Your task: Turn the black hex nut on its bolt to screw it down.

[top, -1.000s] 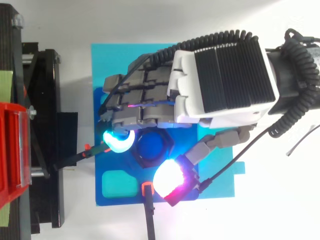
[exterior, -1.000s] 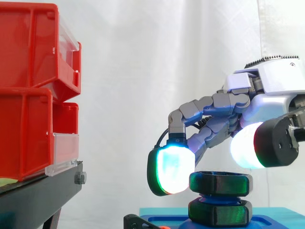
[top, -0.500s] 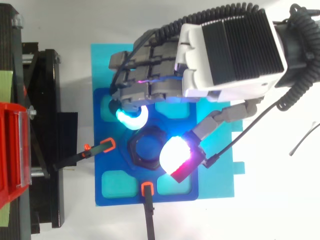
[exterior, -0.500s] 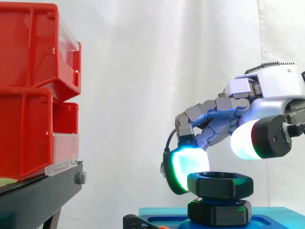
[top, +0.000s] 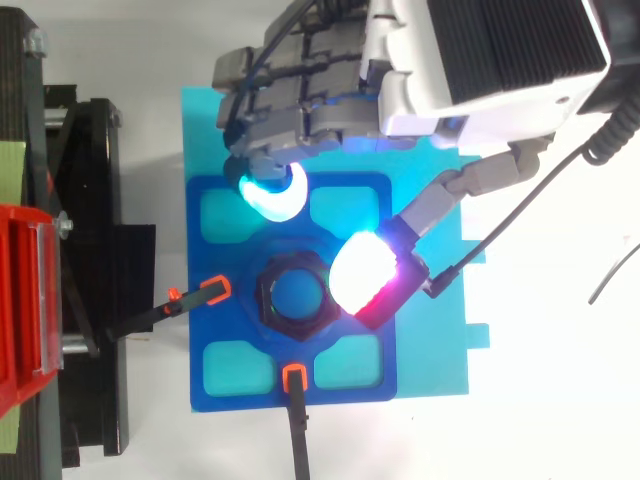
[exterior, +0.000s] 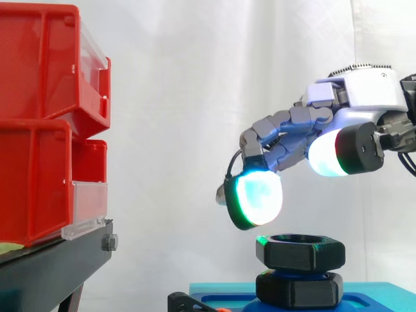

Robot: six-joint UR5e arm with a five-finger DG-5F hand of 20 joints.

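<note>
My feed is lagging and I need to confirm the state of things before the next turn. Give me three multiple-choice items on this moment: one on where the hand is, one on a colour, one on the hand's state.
1. Where is the hand relative to the black hex nut?
A) above it, clear of it
B) clamped round it
C) beside it, at its level

2. What colour is the base under the nut?
A) red
B) blue
C) yellow

3. How are the hand's fingers?
A) curled round the nut
B) curled, holding nothing
C) pinching a cable

Answers:
1 A: the side view shows a gap between the fingertips and the nut.
2 B: the top view shows a blue plate.
3 B: both views show bent fingers with nothing in them.
</note>
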